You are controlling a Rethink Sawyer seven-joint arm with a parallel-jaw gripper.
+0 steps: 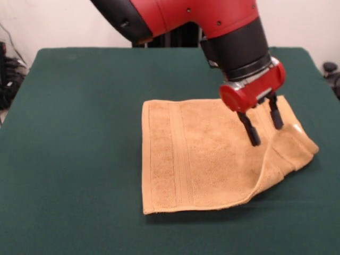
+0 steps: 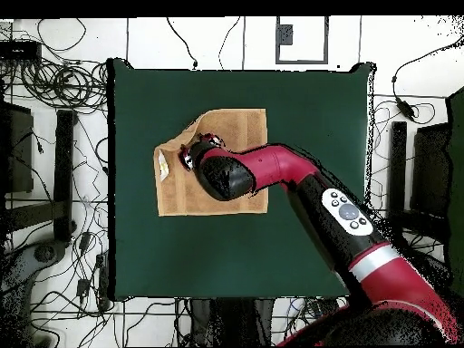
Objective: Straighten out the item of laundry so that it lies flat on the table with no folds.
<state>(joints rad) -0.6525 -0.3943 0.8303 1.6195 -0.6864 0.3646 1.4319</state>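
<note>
The orange-tan towel (image 1: 202, 159) lies on the dark green table (image 1: 79, 133), right of its middle. Its left part is flat, with border bands showing. Its right side is folded over in a raised ridge that runs to the front edge, and a small white label (image 1: 297, 128) shows there. My gripper (image 1: 266, 134) is open and empty, with its two black fingers pointing down just over that ridge; I cannot tell whether they touch it. In the overhead view the arm covers much of the towel (image 2: 240, 122), and the gripper (image 2: 192, 152) is near its left side.
The table (image 2: 308, 118) extends well beyond the towel on all sides. Off the table there are cables (image 2: 63, 86) and black stands (image 2: 397, 168) on the floor at both sides.
</note>
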